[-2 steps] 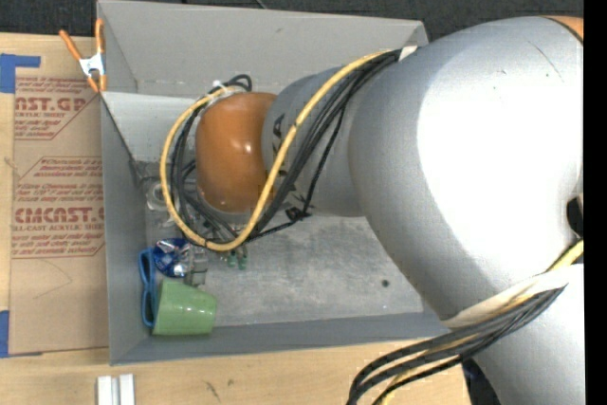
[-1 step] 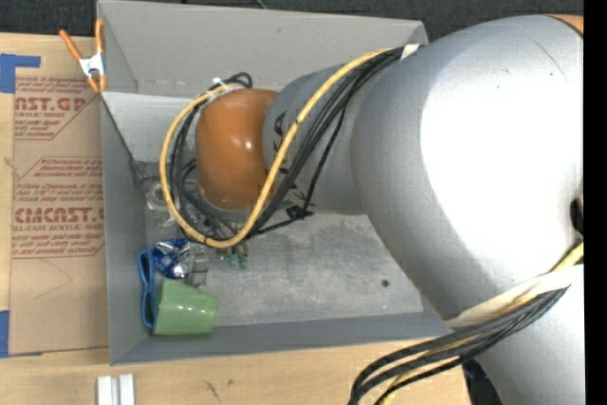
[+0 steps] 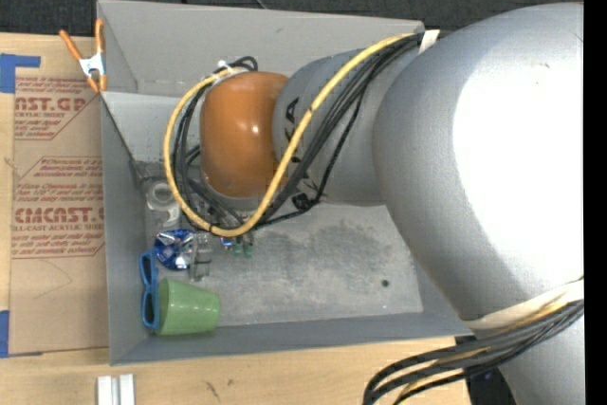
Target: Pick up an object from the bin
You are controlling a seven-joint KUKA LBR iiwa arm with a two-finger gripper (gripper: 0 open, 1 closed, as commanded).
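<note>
My gripper [image 3: 200,257] pokes out below the arm's orange dome, low in the bin's left part. It hangs just above a green plastic cup [image 3: 186,307] that lies on its side in the front left corner. A blue and white crumpled thing [image 3: 171,248] lies right beside the gripper on its left. A blue curved piece [image 3: 148,285] hugs the left wall next to the cup. The dome and cables hide most of the gripper.
A greyish see-through thing [image 3: 158,195] lies further back along the left wall. The arm's thick body covers the bin's middle and right. Bare grey floor shows to the right of the cup along the front wall.
</note>
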